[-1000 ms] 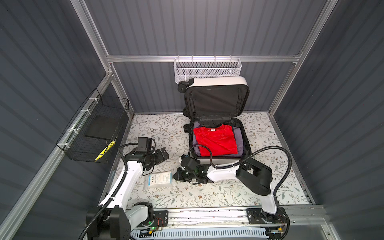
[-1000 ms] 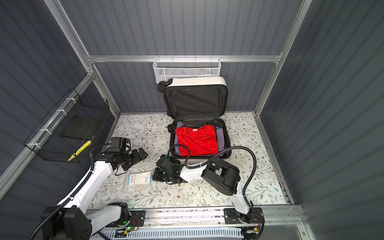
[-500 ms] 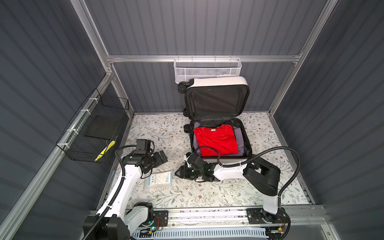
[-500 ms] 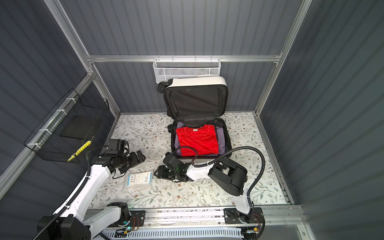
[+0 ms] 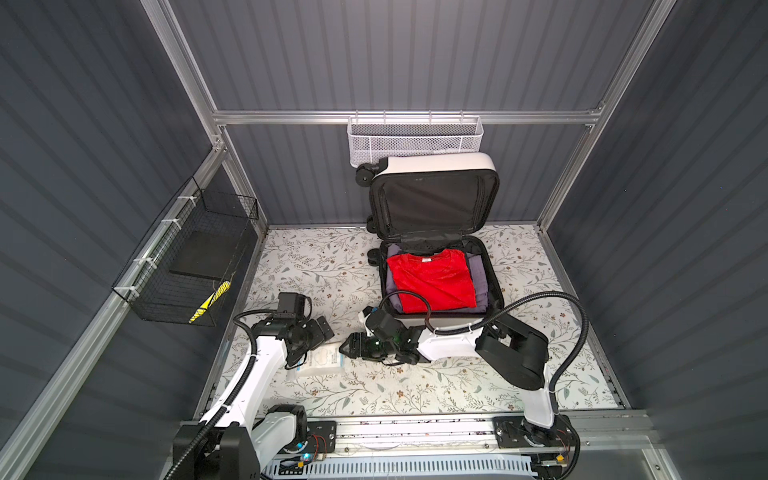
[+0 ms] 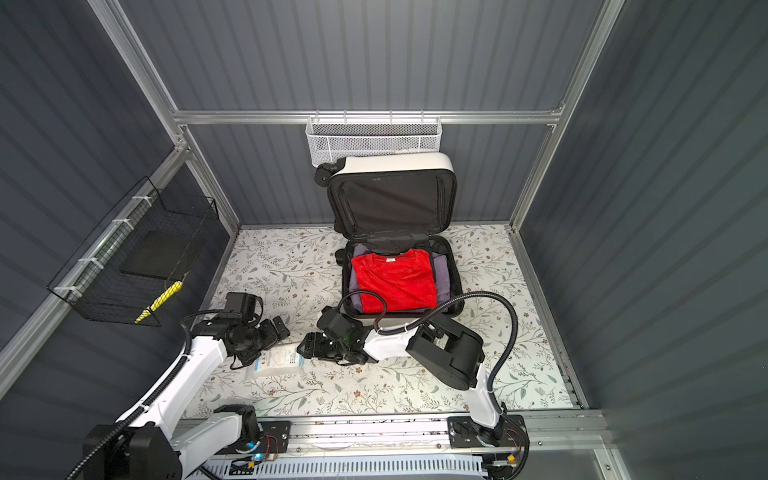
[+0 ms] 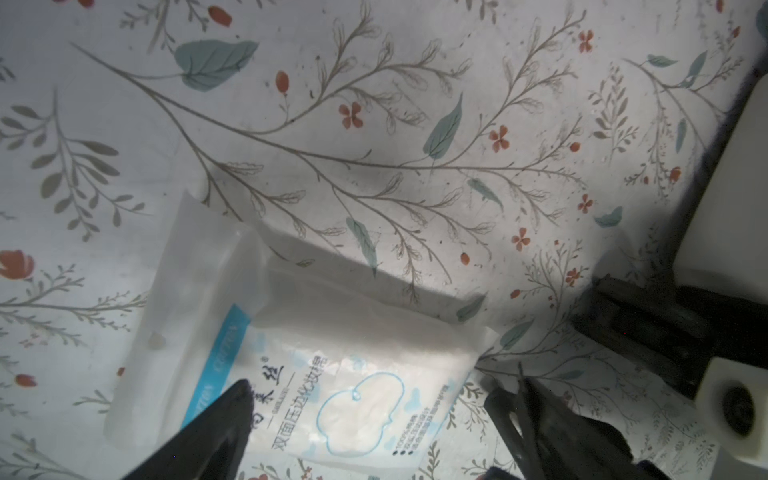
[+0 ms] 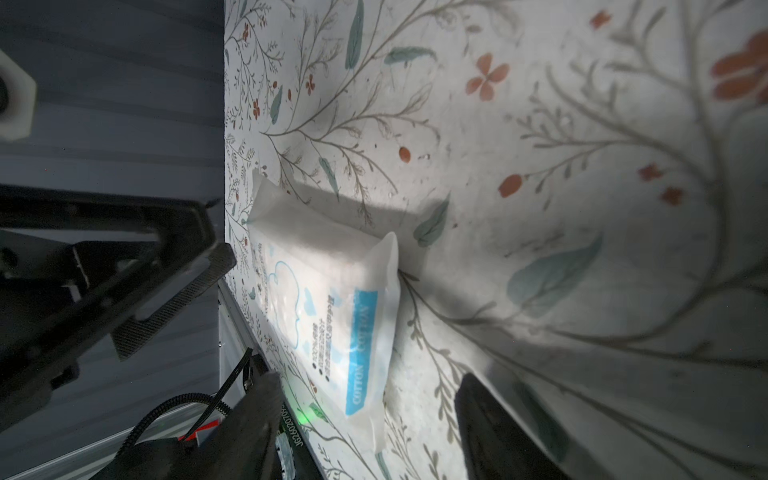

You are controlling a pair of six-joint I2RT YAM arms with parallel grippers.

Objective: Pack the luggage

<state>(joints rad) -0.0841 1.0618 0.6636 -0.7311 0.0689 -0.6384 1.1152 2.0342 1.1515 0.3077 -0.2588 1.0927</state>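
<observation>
Right tool (image 5: 347, 349): fingers apart, tips just beside white pack (image 5: 322, 362) on tabletop (image 5: 395, 390), lower centre-left | left tool (image 5: 322, 330): fingers apart over pack | luggage (image 5: 434, 199): open at frame centre, lid upright, red shirt (image 5: 432, 278) inside

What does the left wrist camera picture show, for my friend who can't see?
A white cotton pad packet with a blue stripe lies flat on the flowery table cover, framed by the two dark fingers of the open left end effector. Part of the right arm pokes in at one edge.
</observation>
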